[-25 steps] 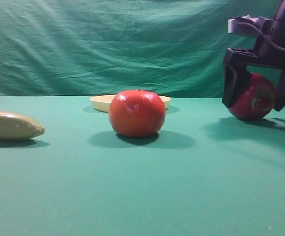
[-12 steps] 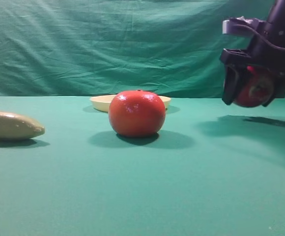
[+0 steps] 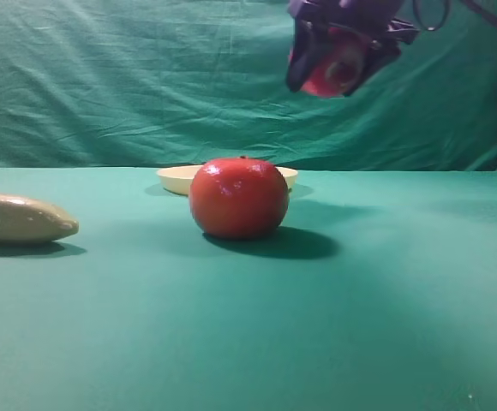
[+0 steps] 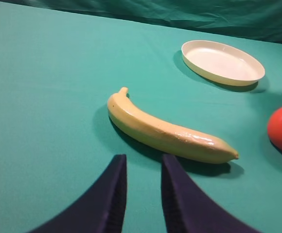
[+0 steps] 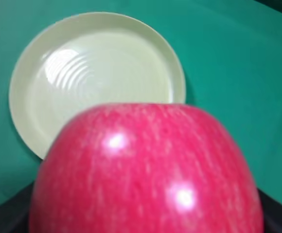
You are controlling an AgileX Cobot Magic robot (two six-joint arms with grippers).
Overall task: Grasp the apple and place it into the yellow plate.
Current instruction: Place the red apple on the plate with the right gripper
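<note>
magenta-red apple (image 3: 332, 68) sits pinched between the right fingers (image 3: 293, 64), high off the green surface (image 3: 360, 325), above the yellow plate (image 5: 97, 73); its stem direction is unclear. left fingers (image 4: 116, 191) are slightly spread, holding nothing.

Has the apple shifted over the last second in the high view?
Yes. The apple, held in the right tool, rose and moved left; it was low and far right of the orange-red fruit, now high above the yellow plate.

Glossy smooth apple (image 5: 146, 170), smooth satin yellow plate (image 5: 97, 73), matt wrinkled green cloth (image 3: 146, 86)
</note>
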